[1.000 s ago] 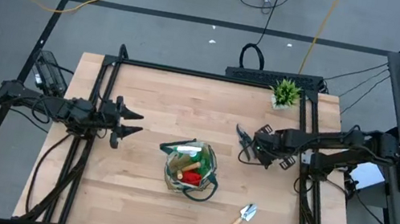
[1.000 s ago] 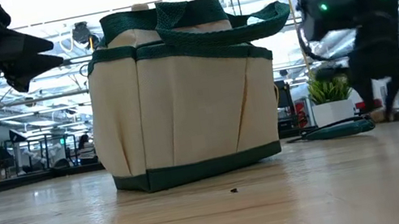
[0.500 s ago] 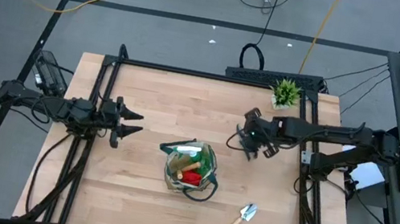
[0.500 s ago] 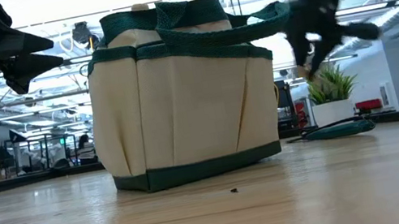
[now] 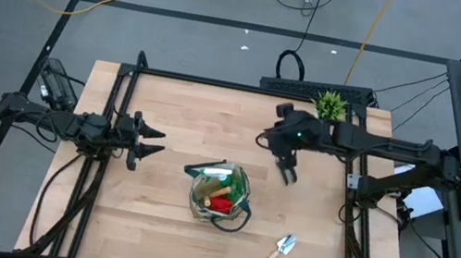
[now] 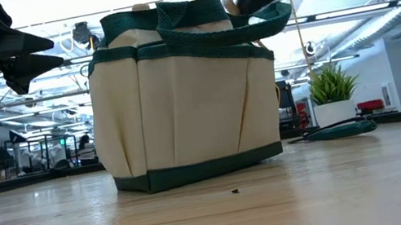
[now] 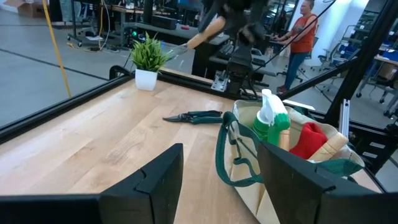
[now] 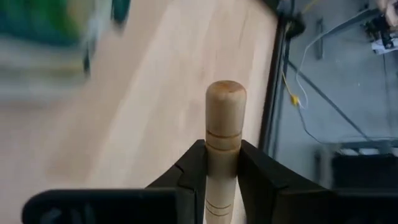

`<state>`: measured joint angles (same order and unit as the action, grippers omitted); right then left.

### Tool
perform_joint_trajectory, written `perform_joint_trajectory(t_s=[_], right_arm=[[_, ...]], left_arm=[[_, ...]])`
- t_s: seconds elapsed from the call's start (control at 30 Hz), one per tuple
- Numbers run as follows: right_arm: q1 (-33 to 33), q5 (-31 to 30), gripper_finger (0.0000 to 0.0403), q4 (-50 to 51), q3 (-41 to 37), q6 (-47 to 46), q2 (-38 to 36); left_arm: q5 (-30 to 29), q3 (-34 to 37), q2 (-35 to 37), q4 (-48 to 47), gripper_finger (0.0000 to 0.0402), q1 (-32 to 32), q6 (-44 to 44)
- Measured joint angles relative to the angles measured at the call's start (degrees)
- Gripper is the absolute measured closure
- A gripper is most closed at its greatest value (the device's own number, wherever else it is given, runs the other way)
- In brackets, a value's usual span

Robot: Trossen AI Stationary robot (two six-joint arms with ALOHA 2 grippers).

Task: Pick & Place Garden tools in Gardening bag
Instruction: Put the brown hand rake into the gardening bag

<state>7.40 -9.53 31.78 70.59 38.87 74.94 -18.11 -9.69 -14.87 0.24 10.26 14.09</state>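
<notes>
Trowel (image 5: 276, 252) lies on the table (image 5: 177, 111) at the near edge, right of the gardening bag (image 5: 220, 194), which stands mid-table holding a green-white spray bottle (image 7: 270, 118) and red glove (image 7: 308, 138). Left gripper (image 5: 148, 142) hovers left of the bag, fingers spread, empty. Beyond the bag, right gripper (image 5: 289, 167) is pinched on a wooden tool handle (image 8: 222, 146), up off the table between bag and potted plant (image 5: 329, 107). Pruning shears (image 7: 194, 116) lie flat beyond the bag. Half a second ago the right gripper sat lower and further right; left arm unchanged
</notes>
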Motion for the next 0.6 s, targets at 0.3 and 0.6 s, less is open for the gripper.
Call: perform_joint_trajectory(t_s=[0.3, 0.6], right_arm=[[0.13, 14.0, 0.0343, -12.11, 1.16, -18.26, -0.57], [1.7, 26.96, 0.0343, -18.07, 1.16, -25.49, -0.81]], left_arm=[[0.0, 0.0, -0.02, -0.01, 0.019, 0.0, -0.06], [0.0, -0.01, -0.01, -0.01, 0.019, 0.0, -0.09]])
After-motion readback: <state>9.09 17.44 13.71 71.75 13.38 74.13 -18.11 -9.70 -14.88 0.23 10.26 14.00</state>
